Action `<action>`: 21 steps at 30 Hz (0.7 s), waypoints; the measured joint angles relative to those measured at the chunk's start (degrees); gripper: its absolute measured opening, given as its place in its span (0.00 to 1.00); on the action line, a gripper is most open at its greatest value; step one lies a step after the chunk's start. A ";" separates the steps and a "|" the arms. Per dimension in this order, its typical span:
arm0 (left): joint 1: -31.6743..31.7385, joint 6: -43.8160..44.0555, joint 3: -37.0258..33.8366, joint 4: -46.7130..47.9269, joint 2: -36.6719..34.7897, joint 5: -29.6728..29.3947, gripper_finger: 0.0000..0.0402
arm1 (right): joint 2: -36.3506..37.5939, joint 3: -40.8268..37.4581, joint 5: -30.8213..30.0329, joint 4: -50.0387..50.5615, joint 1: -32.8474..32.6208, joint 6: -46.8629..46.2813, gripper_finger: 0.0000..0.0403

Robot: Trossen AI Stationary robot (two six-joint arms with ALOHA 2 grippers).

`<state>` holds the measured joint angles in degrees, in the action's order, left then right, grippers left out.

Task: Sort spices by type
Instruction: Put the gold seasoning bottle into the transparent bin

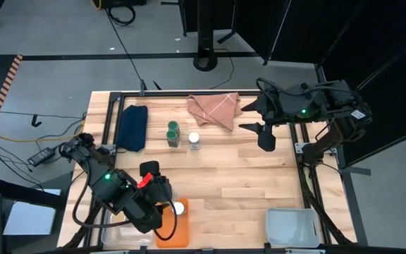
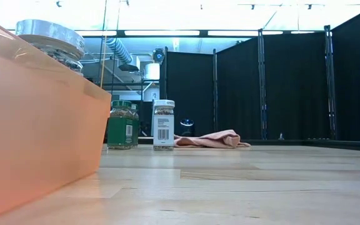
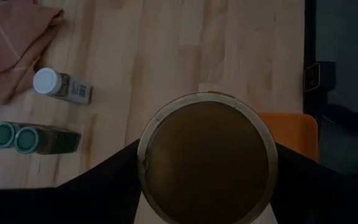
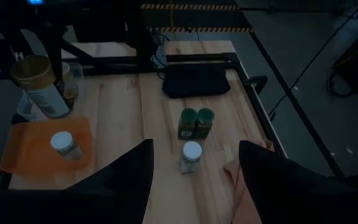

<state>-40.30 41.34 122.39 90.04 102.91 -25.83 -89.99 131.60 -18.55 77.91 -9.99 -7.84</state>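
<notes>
My left gripper (image 1: 154,201) hangs at the near left, shut on a spice jar with a tan-brown lid (image 3: 207,158) next to an orange tray (image 1: 171,229). A white-lidded jar (image 4: 64,143) stands on its base in that tray. Two green-lidded jars (image 1: 173,134) and another white-lidded jar (image 1: 194,141) stand side by side on the table's far middle. My right gripper (image 1: 265,137) hovers open, high over the far right, with nothing between its fingers. My left gripper pinches the tan-lidded jar between its two fingers, one on each side of the jar's body (image 4: 45,99) just under the lid. The fingers (image 3: 104,186) slant down from above. The jar is lifted clear of the table, lid up and slightly tilted.
A pink folded cloth (image 1: 213,109) and a dark blue cloth (image 1: 132,127) lie along the far edge. A clear container (image 1: 118,229) sits left of the orange tray, and a pale bin (image 1: 291,226) at the near right. Bare wood spans the table's middle.
</notes>
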 joint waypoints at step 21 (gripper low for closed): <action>-7.07 18.61 -13.81 0.11 -10.38 -0.74 0.67 | -0.01 -4.82 0.02 -4.69 0.81 0.40 0.60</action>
<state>-47.37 59.95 108.57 90.15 92.53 -26.56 -90.00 126.78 -18.52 73.22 -9.18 -7.44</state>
